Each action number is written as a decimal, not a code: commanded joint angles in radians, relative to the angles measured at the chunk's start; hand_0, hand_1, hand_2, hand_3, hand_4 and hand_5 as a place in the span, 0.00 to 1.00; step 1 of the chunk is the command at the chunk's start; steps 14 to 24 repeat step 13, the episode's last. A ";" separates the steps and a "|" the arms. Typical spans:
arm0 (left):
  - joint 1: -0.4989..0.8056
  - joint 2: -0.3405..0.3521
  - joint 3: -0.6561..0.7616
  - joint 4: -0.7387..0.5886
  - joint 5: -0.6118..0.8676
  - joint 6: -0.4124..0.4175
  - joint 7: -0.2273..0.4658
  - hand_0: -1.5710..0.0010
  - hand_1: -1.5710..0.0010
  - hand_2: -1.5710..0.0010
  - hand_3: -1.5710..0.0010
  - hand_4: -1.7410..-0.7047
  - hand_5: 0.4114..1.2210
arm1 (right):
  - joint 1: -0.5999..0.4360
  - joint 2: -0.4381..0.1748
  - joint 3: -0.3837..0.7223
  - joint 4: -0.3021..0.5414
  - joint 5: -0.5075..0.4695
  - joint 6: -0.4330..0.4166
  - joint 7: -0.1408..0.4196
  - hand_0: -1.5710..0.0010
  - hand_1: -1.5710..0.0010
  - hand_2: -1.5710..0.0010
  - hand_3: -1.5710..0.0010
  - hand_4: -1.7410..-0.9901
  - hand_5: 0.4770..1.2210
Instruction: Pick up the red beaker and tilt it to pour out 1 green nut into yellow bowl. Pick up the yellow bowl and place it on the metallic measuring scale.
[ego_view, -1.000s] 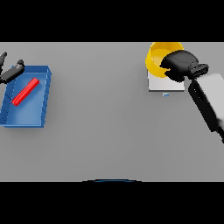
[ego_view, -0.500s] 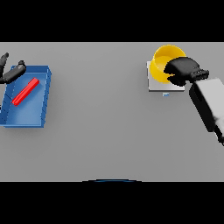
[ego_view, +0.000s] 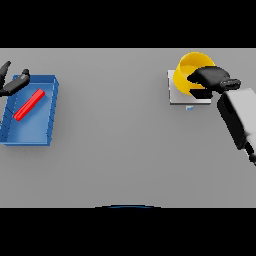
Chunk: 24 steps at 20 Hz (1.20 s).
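Yellow bowl (ego_view: 189, 70): sits upright on the metallic measuring scale at the far right of the table; its near right rim is hidden under the right hand.
Metallic measuring scale (ego_view: 173, 95): a pale square plate under the bowl, with its left and front edges showing; a small bluish mark sits just at its front edge.
Right hand (ego_view: 210, 76): dark, lying over the bowl's near right side with the thumb and fingers spread apart, so it looks to be letting go of the bowl; the white and grey forearm runs off toward the lower right.
Red beaker (ego_view: 29, 104): lies on its side, slanted, inside the blue tray at the far left, well apart from the bowl.
Blue tray (ego_view: 47, 131): a rectangular box with low walls, holding only the 1 red beaker as far as I can see.
Left hand (ego_view: 11, 83): at the left edge, just beside the tray's far left corner, fingers spread loosely and holding nothing.
Green nut: I cannot make it out anywhere.
Table (ego_view: 115, 130): plain grey.
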 joint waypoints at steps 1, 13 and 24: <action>0.006 0.001 0.004 -0.005 0.005 0.000 -0.002 1.00 1.00 1.00 1.00 0.87 0.44 | -0.002 0.006 -0.006 0.000 -0.006 0.008 0.022 0.40 0.48 0.55 0.63 0.27 0.66; 0.007 0.003 0.002 -0.016 0.004 0.000 0.006 1.00 1.00 1.00 1.00 0.88 0.43 | -0.016 0.013 0.011 0.035 0.007 0.050 0.025 0.96 0.96 0.97 0.97 0.47 0.41; 0.007 0.003 0.002 -0.016 0.004 0.000 0.006 1.00 1.00 1.00 1.00 0.88 0.43 | -0.016 0.013 0.011 0.035 0.007 0.050 0.025 0.96 0.96 0.97 0.97 0.47 0.41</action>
